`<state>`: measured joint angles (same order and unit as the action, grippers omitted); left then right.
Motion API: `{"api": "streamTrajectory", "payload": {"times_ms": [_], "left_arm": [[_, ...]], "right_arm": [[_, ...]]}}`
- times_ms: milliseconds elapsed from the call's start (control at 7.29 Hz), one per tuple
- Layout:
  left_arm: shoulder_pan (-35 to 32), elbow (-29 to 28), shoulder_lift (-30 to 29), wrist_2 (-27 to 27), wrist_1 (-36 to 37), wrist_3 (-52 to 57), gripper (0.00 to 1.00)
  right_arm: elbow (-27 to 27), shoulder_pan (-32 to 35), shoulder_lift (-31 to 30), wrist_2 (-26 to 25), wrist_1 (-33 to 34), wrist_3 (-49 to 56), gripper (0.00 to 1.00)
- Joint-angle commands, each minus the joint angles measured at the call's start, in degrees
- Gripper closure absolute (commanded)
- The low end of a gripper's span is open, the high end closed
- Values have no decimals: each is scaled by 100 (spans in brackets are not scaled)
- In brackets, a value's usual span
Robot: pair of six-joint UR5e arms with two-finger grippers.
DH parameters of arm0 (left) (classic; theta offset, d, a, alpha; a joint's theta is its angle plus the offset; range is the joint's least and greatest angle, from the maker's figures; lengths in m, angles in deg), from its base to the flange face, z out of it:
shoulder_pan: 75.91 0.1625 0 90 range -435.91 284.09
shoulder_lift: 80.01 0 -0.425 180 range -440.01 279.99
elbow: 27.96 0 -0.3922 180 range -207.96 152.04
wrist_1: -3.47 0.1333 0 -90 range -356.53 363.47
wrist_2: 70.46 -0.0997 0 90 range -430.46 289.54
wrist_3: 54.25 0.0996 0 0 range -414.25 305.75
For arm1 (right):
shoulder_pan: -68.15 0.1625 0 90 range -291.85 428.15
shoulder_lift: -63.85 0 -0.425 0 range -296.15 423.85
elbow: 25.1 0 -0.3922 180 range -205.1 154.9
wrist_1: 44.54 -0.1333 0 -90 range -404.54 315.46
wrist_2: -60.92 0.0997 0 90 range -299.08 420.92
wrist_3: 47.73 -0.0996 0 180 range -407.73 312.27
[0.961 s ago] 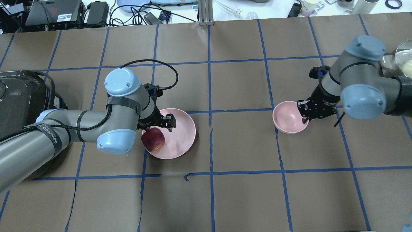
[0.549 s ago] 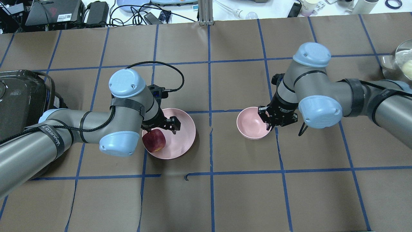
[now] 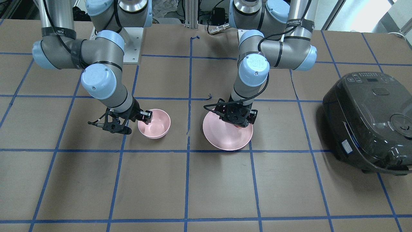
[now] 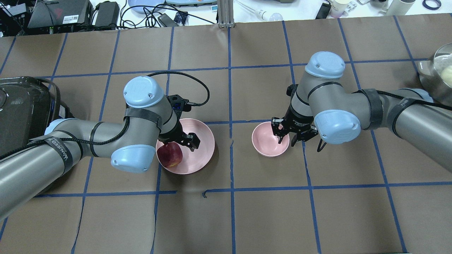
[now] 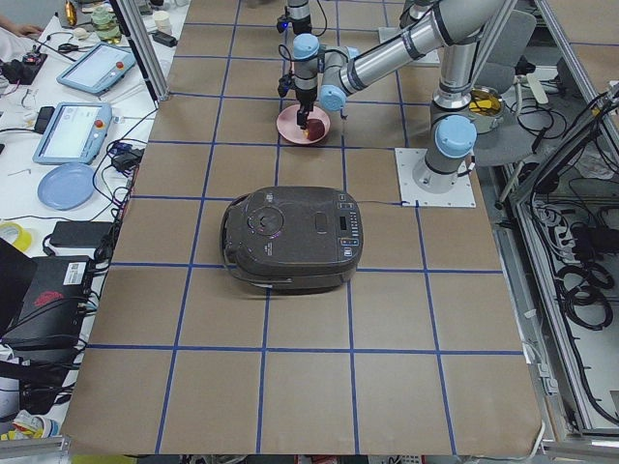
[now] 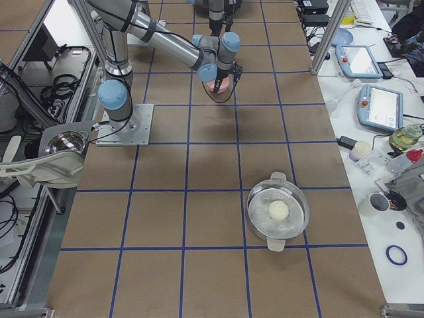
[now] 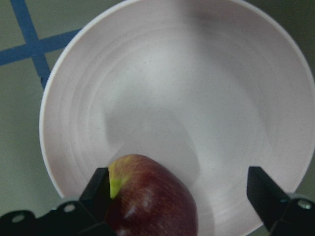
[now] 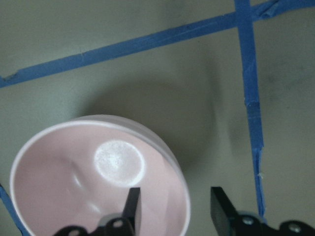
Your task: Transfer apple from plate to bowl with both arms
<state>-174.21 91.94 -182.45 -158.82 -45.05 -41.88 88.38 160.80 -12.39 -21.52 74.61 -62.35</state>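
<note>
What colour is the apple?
The apple is dark red with yellow; clearest in left wrist view.

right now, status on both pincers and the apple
Left pincer open astride apple, on plate. Right pincer opening at bowl rim; bowl empty, beside plate, not touching. Nothing between them.

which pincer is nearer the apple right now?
Left. The left pincer is open over the plate, with the apple beside one finger. The right pincer is at the bowl rim, clear of the plate.
</note>
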Motion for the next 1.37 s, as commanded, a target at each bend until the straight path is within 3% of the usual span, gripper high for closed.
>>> {"api": "streamTrajectory", "payload": {"times_ms": [0, 275, 549, 686, 961, 1098, 1235], "left_arm": [[13, 25, -56, -426, 10, 598, 0], [13, 60, -74, -454, 1, 916, 0], [13, 191, -40, -454, -43, 890, 0], [13, 357, -13, -445, -26, 881, 0], [13, 394, -13, -437, 9, 793, 6], [13, 333, 22, -437, 44, 784, 59], [13, 315, 48, -445, 79, 776, 73]], "right_arm": [[-832, -210, -22, -383, -389, 319, 0], [-1415, -702, -326, -685, -970, 1536, 0], [-2063, -836, -941, -1192, -2056, 1612, 0], [-2616, -801, -1162, -1169, -2863, 1612, 0], [-3016, -504, -1400, -1098, -3179, 1551, 0], [-2991, -502, -1419, -1047, -3118, 1594, 0], [-2982, -467, -1402, -1046, -3100, 1585, 0]]}}
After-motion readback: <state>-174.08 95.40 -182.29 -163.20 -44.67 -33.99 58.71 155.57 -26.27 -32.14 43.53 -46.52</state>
